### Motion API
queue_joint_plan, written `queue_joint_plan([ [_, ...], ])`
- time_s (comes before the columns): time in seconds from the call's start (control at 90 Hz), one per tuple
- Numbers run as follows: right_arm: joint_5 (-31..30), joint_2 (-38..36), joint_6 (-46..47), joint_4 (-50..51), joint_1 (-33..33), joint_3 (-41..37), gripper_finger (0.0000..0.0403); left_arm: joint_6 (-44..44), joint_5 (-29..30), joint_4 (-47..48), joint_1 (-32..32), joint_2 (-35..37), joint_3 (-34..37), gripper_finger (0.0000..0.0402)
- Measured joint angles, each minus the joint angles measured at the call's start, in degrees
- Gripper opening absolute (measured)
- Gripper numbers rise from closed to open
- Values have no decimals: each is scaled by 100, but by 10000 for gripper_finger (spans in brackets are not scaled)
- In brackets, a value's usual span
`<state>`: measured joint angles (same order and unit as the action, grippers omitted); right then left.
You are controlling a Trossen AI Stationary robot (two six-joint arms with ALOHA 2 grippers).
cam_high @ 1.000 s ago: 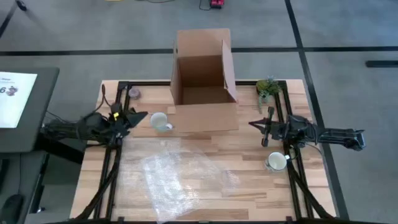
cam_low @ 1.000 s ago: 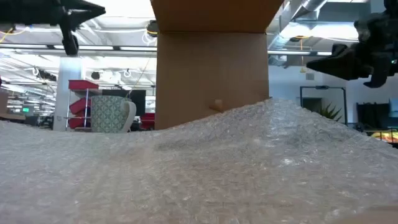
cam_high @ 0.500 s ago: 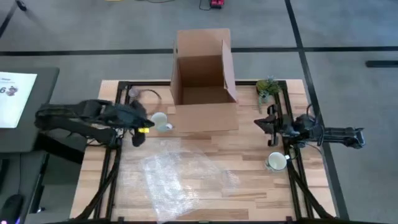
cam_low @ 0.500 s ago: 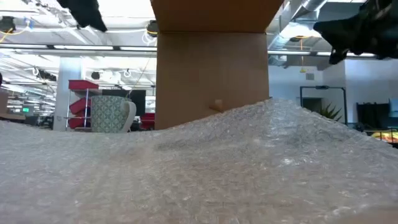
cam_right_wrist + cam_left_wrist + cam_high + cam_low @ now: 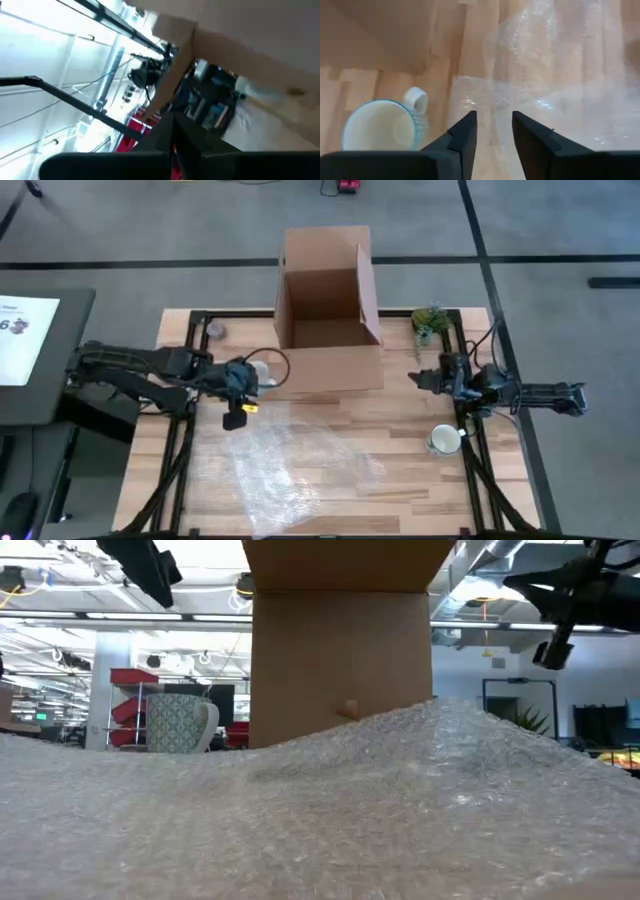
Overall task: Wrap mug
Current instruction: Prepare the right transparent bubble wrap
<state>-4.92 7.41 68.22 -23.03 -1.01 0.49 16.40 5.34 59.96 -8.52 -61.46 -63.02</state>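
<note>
Patterned mug point(image 5: 258, 374): stands upright on the table point(image 5: 420, 480), just in front of the cardboard box point(image 5: 325, 315) at its left corner, handle toward the box flap. It sits off the wrap, near the sheet's far edge, so it has yet to be moved onto it.
Bubble wrap sheet point(image 5: 290, 465): lies spread, loosely rumpled, across the table's near centre; judged to be laid out as the landing area for the mug.
Left gripper point(image 5: 492, 132): hangs above the table just beside the mug, pointing down at the sheet's edge. Fingers stand narrowly apart with nothing between them; the mug rim shows to one side of them in the left wrist view. Position reads as an approach to the mug, not a grasp.
Right gripper point(image 5: 432, 378): waits at the table's right side, clear of the wrap; finger spacing cannot be told.
Second mug point(image 5: 443, 440): white, near the right edge, apart from the work.
Small potted plant point(image 5: 430, 322): far right corner, clear of the work.
Step in hand: reach for the mug; wrapping not begun.
</note>
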Motion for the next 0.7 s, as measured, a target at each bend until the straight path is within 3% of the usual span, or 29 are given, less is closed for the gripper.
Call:
queue_joint_plan([
  [0.167, 530, 624, 97, -46, 479, 172, 0, 928, -17, 49, -287, 132, -1, 107],
  [0.344, 535, 1874, -500, 314, 1368, 939, 0, 1544, -15, 85, -708, 249, -1, 107],
  [0.5, 515, 2939, -1001, 1607, 1820, 1906, 0, 1455, 108, 107, -972, 266, -1, 107],
  [0.7, 496, 3793, -911, 2746, 1853, 2714, 0, 825, 153, -399, -1168, 174, 128, 107],
])
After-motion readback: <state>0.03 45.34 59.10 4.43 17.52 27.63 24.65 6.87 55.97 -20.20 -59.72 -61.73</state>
